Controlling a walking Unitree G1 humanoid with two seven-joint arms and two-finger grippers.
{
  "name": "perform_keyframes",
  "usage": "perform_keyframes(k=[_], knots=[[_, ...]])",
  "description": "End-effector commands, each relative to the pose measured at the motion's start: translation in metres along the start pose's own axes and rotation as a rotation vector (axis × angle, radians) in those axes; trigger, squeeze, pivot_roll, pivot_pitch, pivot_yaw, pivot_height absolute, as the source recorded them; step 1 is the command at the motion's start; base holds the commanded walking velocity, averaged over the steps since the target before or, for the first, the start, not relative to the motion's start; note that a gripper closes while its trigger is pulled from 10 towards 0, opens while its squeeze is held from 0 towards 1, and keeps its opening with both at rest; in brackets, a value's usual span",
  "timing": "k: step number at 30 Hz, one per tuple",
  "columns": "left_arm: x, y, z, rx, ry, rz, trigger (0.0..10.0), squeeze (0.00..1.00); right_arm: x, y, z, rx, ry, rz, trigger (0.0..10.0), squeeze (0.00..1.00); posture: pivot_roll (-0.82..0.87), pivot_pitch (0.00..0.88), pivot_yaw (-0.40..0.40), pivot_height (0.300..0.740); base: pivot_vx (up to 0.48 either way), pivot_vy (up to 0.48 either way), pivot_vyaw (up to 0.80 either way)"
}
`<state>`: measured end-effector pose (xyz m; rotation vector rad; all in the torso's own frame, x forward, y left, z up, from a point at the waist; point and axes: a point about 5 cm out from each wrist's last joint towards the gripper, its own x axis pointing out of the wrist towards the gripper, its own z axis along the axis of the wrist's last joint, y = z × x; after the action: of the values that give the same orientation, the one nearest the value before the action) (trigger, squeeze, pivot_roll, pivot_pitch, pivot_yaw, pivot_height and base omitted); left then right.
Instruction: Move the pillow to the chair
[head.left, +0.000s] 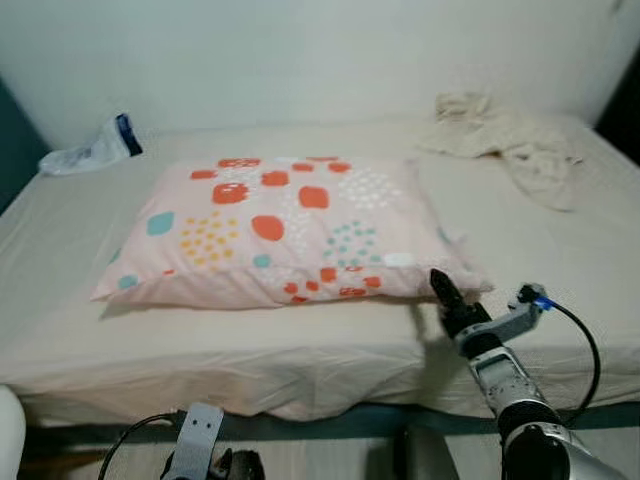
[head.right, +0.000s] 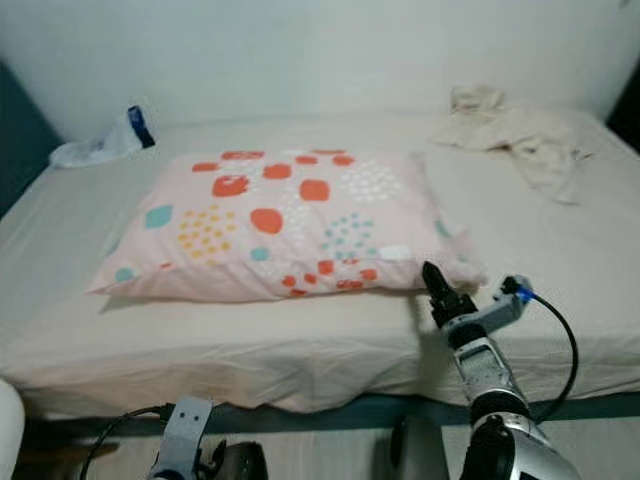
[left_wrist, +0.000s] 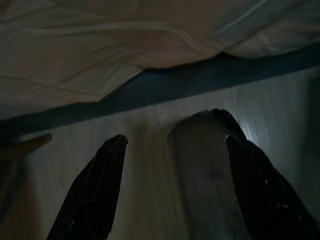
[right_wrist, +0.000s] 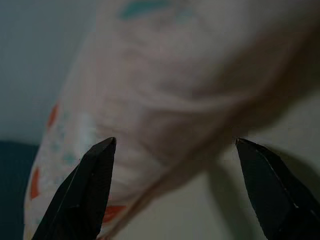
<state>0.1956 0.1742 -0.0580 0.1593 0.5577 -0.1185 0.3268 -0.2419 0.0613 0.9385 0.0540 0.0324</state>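
A pink pillow (head.left: 290, 230) with orange, teal and yellow spots lies flat in the middle of the bed (head.left: 560, 260). My right gripper (head.left: 447, 292) is raised over the bed's front part, just off the pillow's near right corner. In the right wrist view that gripper (right_wrist: 175, 141) is open, its fingers (right_wrist: 85, 195) spread wide, with the pillow's edge (right_wrist: 150, 100) close in front of them. My left gripper (left_wrist: 175, 138) hangs low beside the bed's front edge, open over the floor with nothing in it.
A crumpled cream cloth (head.left: 510, 140) lies at the bed's back right. A plastic bag (head.left: 90, 150) sits at the back left by the wall. The dark bed frame (head.left: 300, 425) runs below the sheet. A white rounded object (head.left: 8, 430) shows at the bottom left.
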Motion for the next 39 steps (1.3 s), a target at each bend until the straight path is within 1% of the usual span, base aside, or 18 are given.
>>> perform_keyframes(k=[1,2,8,9,10,11,16,17,21,22,23,24,25,32,34,35,36,39], knots=[[-0.004,0.010,0.002,0.031,-0.026,0.000,10.0,0.00,-0.002,-0.003,-0.005,0.035,-0.001,-0.029,10.0,0.00,0.20,0.246,0.112,0.548,0.000,0.000,0.00],[-0.007,0.012,0.004,0.034,-0.051,-0.003,10.0,0.00,0.000,-0.001,-0.005,0.040,-0.003,-0.021,10.0,0.00,0.22,0.268,0.133,0.548,0.000,0.000,0.00],[-0.014,0.013,0.016,0.054,-0.121,-0.022,10.0,0.00,0.008,0.011,-0.008,0.056,0.002,0.041,10.0,0.00,0.24,0.304,0.152,0.548,0.000,0.000,0.00],[-0.018,0.013,0.020,0.062,-0.145,-0.028,10.0,0.00,0.011,0.016,-0.009,0.056,0.005,0.061,10.0,0.83,0.26,0.331,0.163,0.548,0.000,0.000,0.00],[-0.018,0.013,0.020,0.062,-0.145,-0.028,10.0,0.00,0.011,0.016,-0.009,0.056,0.005,0.061,10.0,0.83,0.26,0.331,0.163,0.548,0.000,0.000,0.00],[-0.022,0.014,0.022,0.065,-0.157,-0.032,10.0,0.00,0.012,0.019,-0.010,0.053,0.007,0.079,10.0,1.00,0.26,0.342,0.167,0.548,0.000,0.000,0.00],[-0.044,0.012,0.025,0.071,-0.171,-0.053,10.0,0.00,0.023,0.035,-0.002,0.043,-0.018,0.137,10.0,1.00,0.28,0.404,0.187,0.548,0.000,0.000,0.00],[-0.044,0.012,0.025,0.071,-0.171,-0.053,10.0,0.00,0.023,0.035,-0.002,0.043,-0.018,0.137,10.0,1.00,0.28,0.404,0.187,0.548,0.000,0.000,0.00],[-0.061,0.007,0.021,0.071,-0.149,-0.072,10.0,0.00,0.030,0.048,0.012,0.054,-0.064,0.213,10.0,1.00,0.29,0.444,0.198,0.548,0.000,0.000,0.00],[-0.067,0.005,0.019,0.072,-0.135,-0.079,10.0,0.00,0.034,0.055,0.020,0.055,-0.083,0.261,10.0,0.64,0.30,0.457,0.199,0.548,0.000,0.000,0.00],[-0.067,0.005,0.019,0.072,-0.135,-0.079,10.0,0.00,0.034,0.055,0.020,0.055,-0.083,0.261,10.0,0.64,0.30,0.457,0.199,0.548,0.000,0.000,0.00],[-0.070,0.005,0.019,0.073,-0.129,-0.082,10.0,0.00,0.035,0.059,0.024,0.060,-0.094,0.297,10.0,0.00,0.30,0.465,0.201,0.548,0.000,0.000,0.00],[-0.073,0.004,0.018,0.072,-0.123,-0.085,10.0,0.00,0.037,0.066,0.031,0.065,-0.111,0.355,10.0,0.00,0.30,0.469,0.202,0.548,0.000,0.000,0.00],[-0.082,0.003,0.022,0.066,-0.101,-0.087,10.0,0.00,0.041,0.085,0.045,0.062,-0.136,0.511,10.0,0.00,0.31,0.482,0.203,0.548,0.000,0.000,0.00],[-0.084,0.001,0.024,0.063,-0.092,-0.089,10.0,0.00,0.040,0.095,0.047,0.032,-0.106,0.619,10.0,0.00,0.30,0.492,0.199,0.548,0.000,0.000,0.00],[-0.084,0.001,0.024,0.063,-0.092,-0.089,10.0,0.00,0.040,0.095,0.047,0.032,-0.106,0.619,10.0,0.00,0.30,0.492,0.199,0.548,0.000,0.000,0.00],[-0.085,-0.001,0.025,0.061,-0.087,-0.092,10.0,0.00,0.039,0.100,0.047,0.010,-0.078,0.696,10.0,0.00,0.30,0.498,0.198,0.548,0.000,0.000,0.00],[-0.086,-0.003,0.026,0.056,-0.081,-0.096,10.0,0.00,0.037,0.101,0.048,-0.003,-0.072,0.735,10.0,0.00,0.30,0.504,0.198,0.548,0.000,0.000,0.00]])
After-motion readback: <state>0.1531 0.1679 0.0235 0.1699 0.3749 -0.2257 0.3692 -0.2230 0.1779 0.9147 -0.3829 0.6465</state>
